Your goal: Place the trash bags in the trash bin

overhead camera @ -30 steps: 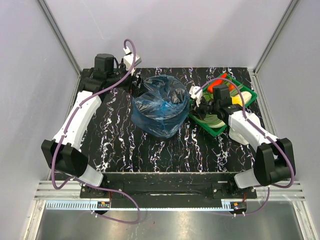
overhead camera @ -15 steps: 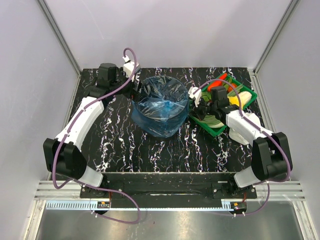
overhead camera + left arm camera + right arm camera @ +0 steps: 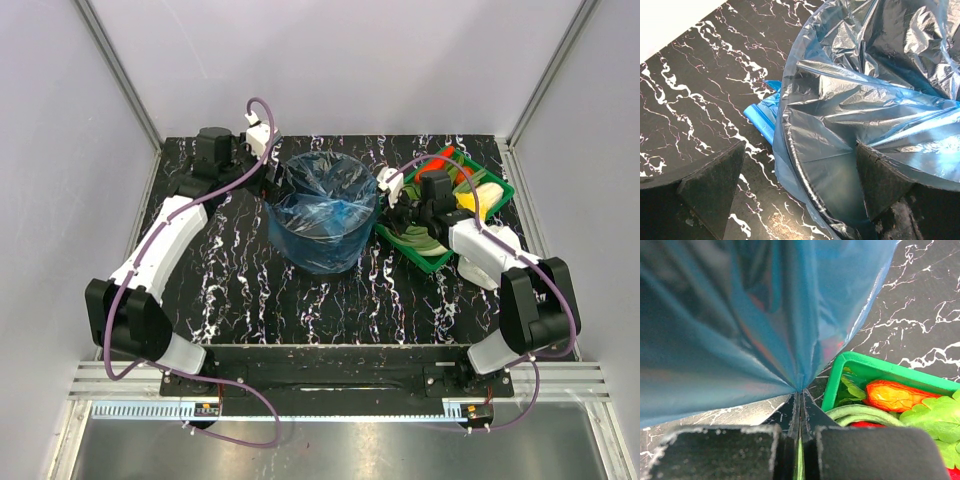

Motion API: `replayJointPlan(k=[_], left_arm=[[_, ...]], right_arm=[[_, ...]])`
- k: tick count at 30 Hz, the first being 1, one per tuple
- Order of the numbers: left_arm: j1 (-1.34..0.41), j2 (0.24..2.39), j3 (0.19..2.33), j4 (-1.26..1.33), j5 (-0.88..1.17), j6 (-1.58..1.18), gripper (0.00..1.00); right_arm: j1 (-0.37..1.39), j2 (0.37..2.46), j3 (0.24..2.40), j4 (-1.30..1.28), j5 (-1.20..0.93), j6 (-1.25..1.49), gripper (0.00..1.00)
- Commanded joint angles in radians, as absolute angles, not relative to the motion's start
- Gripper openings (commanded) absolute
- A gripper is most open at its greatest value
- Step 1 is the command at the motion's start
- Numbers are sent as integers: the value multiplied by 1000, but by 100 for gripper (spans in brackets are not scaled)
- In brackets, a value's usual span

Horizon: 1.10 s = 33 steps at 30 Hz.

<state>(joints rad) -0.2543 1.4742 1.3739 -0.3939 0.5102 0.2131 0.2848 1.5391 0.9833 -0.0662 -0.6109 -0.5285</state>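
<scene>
A translucent blue trash bag (image 3: 322, 205) is draped over the black trash bin, whose rim (image 3: 799, 170) shows through the film; the film hides the bin's wall in the top view. My left gripper (image 3: 274, 182) is open at the bin's left rim. In the left wrist view its fingers (image 3: 715, 187) stand wide apart on either side of the covered rim (image 3: 799, 197). A folded blue strip of bag (image 3: 759, 120) lies on the table beside the bin. My right gripper (image 3: 393, 205) is shut on the bag's film (image 3: 801, 390) at the bin's right side, and the film (image 3: 740, 315) is stretched taut.
A green tray (image 3: 497, 190) of vegetables stands right of the bin, close under my right gripper. Its corner (image 3: 840, 371) shows in the right wrist view with an orange piece (image 3: 892, 395) and green beans. The table is black marble-patterned (image 3: 300, 300); white walls enclose it.
My left gripper has moved down a little at the bin's left rim. The bag was already spread over the rim and has only shifted a little. The right gripper turned slightly, about in place.
</scene>
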Motion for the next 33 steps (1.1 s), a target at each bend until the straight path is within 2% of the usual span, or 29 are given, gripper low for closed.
replayJointPlan(k=[1, 18, 27, 33], left_arm=[[-250, 1450, 1358, -342, 486, 242, 95], [-249, 1482, 1368, -330, 506, 229, 94], [-250, 1483, 1387, -336, 520, 224, 93], [-238, 1479, 1475, -368, 574, 183, 97]], right_arm=[[279, 1588, 940, -141, -505, -517, 0], [279, 1602, 871, -140, -517, -520, 0], [279, 1526, 937, -221, -535, -523, 0], [279, 1464, 1021, -327, -534, -523, 0]])
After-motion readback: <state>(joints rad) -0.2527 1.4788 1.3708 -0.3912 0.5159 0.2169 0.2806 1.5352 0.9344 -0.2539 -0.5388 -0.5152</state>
